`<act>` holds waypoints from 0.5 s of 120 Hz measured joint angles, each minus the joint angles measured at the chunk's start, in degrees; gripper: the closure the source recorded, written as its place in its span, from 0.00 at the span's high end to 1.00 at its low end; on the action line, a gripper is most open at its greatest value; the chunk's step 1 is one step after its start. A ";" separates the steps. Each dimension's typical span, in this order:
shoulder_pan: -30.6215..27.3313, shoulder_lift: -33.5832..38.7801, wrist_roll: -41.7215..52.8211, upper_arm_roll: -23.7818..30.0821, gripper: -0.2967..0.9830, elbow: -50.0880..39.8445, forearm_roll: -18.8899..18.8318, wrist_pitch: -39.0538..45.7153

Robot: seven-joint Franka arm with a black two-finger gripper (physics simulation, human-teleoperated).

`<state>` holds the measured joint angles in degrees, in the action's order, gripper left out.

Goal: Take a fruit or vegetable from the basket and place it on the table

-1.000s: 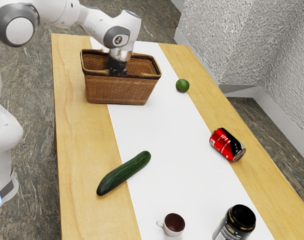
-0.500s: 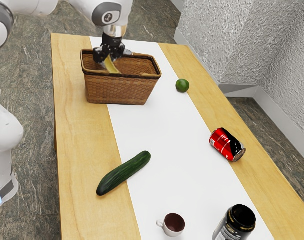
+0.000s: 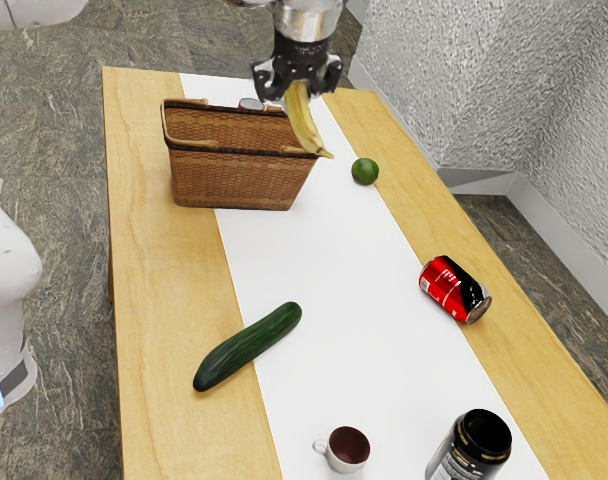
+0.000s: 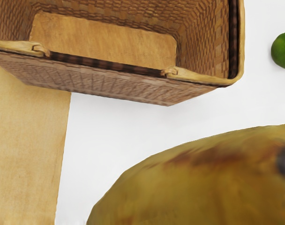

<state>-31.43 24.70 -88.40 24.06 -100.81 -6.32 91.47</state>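
Clasping a banana (image 3: 304, 125), the gripper (image 3: 298, 88) hangs above the table (image 3: 159, 290), near the wicker basket (image 3: 234, 180) by the table's far short edge in the exterior view.

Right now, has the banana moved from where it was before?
Yes. The banana has gone up and toward the exterior view's right, from around the basket's middle to its end nearest the lime.

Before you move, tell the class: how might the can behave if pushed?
The can lies on its side, so a push across its length would probably roll it. Its shiny wall looks smooth, so it may slip when gripped. Its weight I cannot judge.
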 joint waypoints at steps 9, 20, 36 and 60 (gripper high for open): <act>0.43 -0.63 -1.39 4.68 0.32 0.12 3.10 -0.69; 0.49 -0.94 -2.97 6.80 0.32 0.21 5.27 -1.20; 0.26 -1.42 -5.41 10.98 0.55 -0.29 7.53 -1.29; 0.53 -0.87 -12.75 10.12 0.72 -0.23 8.34 -1.32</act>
<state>-30.89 23.83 -101.15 34.19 -101.04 2.02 90.15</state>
